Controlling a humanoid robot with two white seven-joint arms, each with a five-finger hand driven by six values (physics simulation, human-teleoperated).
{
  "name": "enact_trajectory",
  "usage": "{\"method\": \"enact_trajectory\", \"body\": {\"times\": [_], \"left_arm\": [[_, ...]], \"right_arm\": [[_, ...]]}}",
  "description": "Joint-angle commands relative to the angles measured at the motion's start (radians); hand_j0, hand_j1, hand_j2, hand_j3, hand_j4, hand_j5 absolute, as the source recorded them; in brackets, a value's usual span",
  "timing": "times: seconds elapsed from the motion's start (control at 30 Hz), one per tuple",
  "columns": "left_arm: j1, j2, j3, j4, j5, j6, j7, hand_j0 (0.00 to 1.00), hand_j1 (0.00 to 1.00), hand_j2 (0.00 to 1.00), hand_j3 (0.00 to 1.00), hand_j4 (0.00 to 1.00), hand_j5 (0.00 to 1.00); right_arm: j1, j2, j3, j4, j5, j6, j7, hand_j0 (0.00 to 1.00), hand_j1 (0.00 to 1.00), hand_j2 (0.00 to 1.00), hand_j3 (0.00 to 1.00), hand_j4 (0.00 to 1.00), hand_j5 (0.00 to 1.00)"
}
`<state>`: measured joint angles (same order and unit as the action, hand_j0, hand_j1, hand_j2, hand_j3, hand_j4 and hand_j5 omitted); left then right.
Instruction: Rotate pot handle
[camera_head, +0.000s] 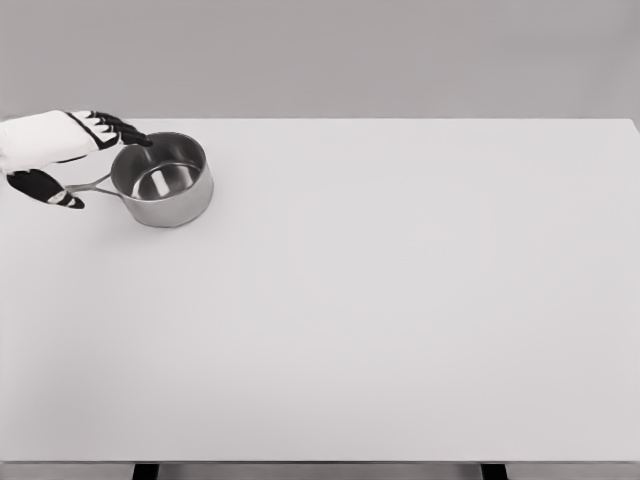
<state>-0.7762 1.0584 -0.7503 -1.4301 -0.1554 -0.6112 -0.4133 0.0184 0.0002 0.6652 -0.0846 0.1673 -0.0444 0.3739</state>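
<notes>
The pot (163, 180) sits far left on the table (400, 300), its handle (92, 186) pointing left. My left hand (60, 155) straddles that handle, fingers spread, not gripping. I should close on it squarely, then sweep slowly.

- The left robot hand (62, 150) had a smooth white back.
- Its fingers (118, 127) were black with white bands.
- The thumb was black, white-banded near its tip.
</notes>
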Motion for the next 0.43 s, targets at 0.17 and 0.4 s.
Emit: {"method": "enact_trajectory", "body": {"times": [0.17,0.4], "left_arm": [[0.109,0.094,0.012,-0.334,0.03,0.0,0.002,1.0,1.0,1.0,1.0,1.0,1.0],[0.268,0.097,0.012,-0.332,0.027,0.0,-0.001,1.0,1.0,1.0,1.0,1.0,1.0]], "right_arm": [[0.0,0.0,0.001,0.0,0.0,0.0,0.0,1.0,1.0,1.0,1.0,1.0,1.0],[0.0,0.0,-0.001,0.0,0.0,-0.002,0.0,1.0,1.0,1.0,1.0,1.0,1.0]]}}
